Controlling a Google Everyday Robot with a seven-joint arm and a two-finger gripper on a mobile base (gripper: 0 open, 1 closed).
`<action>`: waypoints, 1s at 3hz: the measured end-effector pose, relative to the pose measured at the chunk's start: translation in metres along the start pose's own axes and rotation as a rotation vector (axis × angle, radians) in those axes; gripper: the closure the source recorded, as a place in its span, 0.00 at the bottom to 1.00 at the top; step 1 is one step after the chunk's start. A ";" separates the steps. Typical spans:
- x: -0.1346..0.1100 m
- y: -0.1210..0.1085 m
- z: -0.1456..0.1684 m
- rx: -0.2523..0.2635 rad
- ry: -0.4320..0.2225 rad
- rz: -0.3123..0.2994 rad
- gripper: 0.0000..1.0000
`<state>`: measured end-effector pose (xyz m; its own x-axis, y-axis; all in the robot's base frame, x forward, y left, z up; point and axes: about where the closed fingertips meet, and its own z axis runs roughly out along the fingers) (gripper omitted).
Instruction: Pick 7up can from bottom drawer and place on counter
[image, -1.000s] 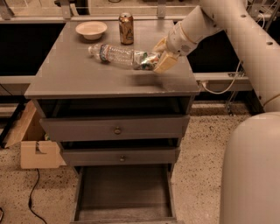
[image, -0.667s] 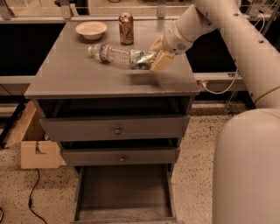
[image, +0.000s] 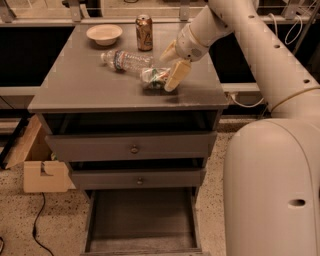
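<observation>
The 7up can (image: 153, 78) lies on its side on the counter (image: 90, 85), just right of the middle and close to the front edge. My gripper (image: 170, 65) is over the can's right end. One finger (image: 177, 75) is in front of the can, and the other stands a little clear behind it. The jaws look open around the can. The bottom drawer (image: 142, 220) is pulled out at the foot of the cabinet, and its dark floor is bare.
A clear plastic bottle (image: 127, 60) lies on the counter just left of the can. A brown-gold can (image: 144, 32) and a pale bowl (image: 104, 34) stand at the back. A cardboard box (image: 42, 172) and a cable are on the floor to the left. My white base (image: 272, 190) is on the right.
The gripper has moved left with the can, which now lies on the counter beside the bottle. The fingers look farther apart than before.
</observation>
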<state>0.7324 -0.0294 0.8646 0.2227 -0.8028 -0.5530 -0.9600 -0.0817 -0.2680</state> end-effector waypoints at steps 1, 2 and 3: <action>-0.003 -0.003 0.004 -0.008 -0.007 -0.005 0.00; 0.001 -0.002 -0.015 0.027 -0.027 -0.013 0.00; 0.011 0.008 -0.058 0.110 -0.034 -0.028 0.00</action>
